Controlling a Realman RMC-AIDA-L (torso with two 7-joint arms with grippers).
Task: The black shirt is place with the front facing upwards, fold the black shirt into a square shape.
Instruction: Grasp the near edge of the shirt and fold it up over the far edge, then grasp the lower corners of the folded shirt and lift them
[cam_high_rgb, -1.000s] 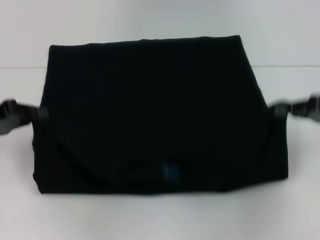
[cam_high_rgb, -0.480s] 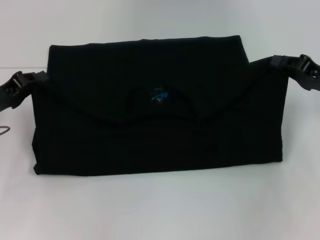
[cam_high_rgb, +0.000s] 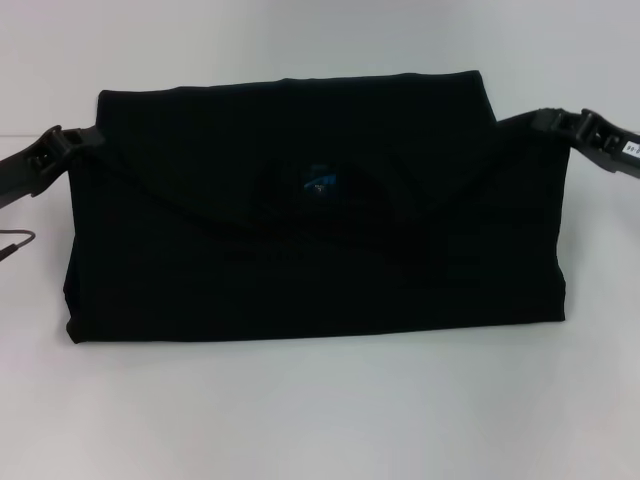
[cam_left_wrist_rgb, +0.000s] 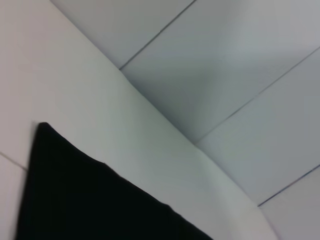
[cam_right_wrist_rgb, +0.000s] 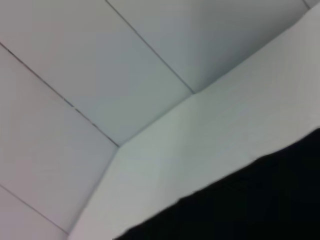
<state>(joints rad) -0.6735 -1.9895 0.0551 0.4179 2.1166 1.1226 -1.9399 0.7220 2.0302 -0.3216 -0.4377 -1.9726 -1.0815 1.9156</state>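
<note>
Now both end effectors (left (cam_high_rgb: 70, 140), right (cam_high_rgb: 545, 121)) clenched on black shirt (cam_high_rgb: 300, 290) corners, slightly farther back.

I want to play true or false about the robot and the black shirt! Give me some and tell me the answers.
1. The black shirt lies folded on a white table. True.
2. A small blue neck label shows on the shirt. True.
3. The shirt hangs off the near table edge. False: it lies fully on the table.
4. The left gripper and the right gripper are at opposite corners of the shirt. True.
5. Both grippers are at the near edge of the shirt. False: they are at the left and right sides.
</note>
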